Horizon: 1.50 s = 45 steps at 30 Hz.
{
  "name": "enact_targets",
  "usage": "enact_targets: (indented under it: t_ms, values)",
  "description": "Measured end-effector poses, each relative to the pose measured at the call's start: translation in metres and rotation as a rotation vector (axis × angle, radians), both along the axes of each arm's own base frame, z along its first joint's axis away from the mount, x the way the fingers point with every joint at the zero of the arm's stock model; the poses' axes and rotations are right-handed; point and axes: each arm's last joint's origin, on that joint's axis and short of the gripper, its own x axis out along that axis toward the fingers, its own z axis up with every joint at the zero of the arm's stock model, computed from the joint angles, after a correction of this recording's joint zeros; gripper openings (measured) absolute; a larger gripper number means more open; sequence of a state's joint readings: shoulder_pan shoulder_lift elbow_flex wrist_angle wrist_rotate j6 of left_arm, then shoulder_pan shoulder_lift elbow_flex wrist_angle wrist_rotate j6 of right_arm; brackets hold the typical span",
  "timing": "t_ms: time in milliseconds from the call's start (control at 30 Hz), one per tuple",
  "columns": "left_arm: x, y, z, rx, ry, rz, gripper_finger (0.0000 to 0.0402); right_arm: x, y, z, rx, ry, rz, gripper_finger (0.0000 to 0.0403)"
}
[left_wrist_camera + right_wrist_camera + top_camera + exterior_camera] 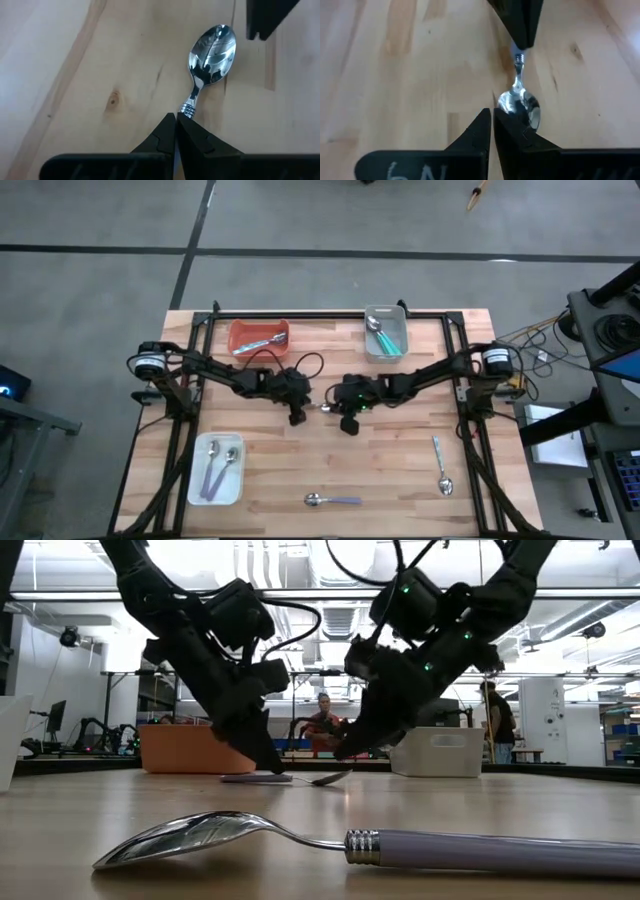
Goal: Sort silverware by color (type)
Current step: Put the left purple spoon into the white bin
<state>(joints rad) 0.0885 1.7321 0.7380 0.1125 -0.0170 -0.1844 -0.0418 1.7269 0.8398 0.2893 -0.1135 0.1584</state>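
Spoon at mid-bench under your left pincer.

Your left pincer (176, 120) has its fingers pressed together over the handle end of a small shiny metal spoon (324, 408), right at the ridged collar; whether the handle is truly clamped or only covered, you cannot tell. Your right pincer (492, 116) has its fingers together too, tips just off the rim of the spoon's bowl, and it holds nothing that shows. Both tips being near one spoon looks like a handover or a steadying hold, so that it can be lifted cleanly. Sorting is partly done: one spoon lies in the orange tray (259, 337), teal-handled ones in the grey tray (386, 332), lavender-handled ones in the white tray (216, 469). A lavender-handled spoon (332, 500) and a pale-handled spoon (441, 466) lie loose near the bench's front edge.
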Motion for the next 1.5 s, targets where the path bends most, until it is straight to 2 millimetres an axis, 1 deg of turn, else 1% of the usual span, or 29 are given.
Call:
enact_targets:
  t_ms: [167,333,533,667,767,1000,1133,1267,1433,1500]
  values:
    - [0.001,-0.005,0.001,-0.039,-0.002,0.028,0.0000,-0.001,0.000,-0.005,-0.013,0.077,0.012,0.0013]
    - [0.007,-0.007,0.007,-0.063,-0.009,0.041,0.0000,-0.001,-0.002,-0.006,-0.034,0.076,0.005,0.0013]
    - [0.016,-0.007,0.018,-0.057,0.012,0.025,0.0000,-0.003,-0.009,-0.009,-0.168,0.107,-0.112,0.0013]
    - [0.014,-0.006,0.019,-0.012,0.084,-0.014,0.0000,-0.004,-0.014,-0.009,-0.256,0.117,-0.151,0.0013]
    - [0.011,-0.005,0.017,0.037,0.138,-0.009,0.0000,-0.004,-0.016,-0.008,-0.291,0.120,-0.156,0.0013]
    - [-0.002,-0.002,0.012,0.177,0.299,0.055,0.0000,-0.004,-0.018,-0.008,-0.292,0.126,-0.159,0.0013]
    - [-0.005,-0.002,0.010,0.191,0.323,0.038,0.0000,-0.005,-0.018,-0.009,-0.292,0.128,-0.159,0.0013]
    - [-0.005,-0.005,0.010,0.124,0.316,0.028,0.0000,-0.005,-0.018,-0.009,-0.292,0.132,-0.158,0.0013]
    - [-0.005,-0.012,0.010,-0.028,0.300,0.068,0.0000,-0.005,-0.018,-0.009,-0.278,0.132,-0.171,0.0013]
    - [-0.005,-0.016,0.010,-0.052,0.299,0.084,0.0000,-0.005,-0.018,-0.009,-0.276,0.132,-0.173,0.0013]
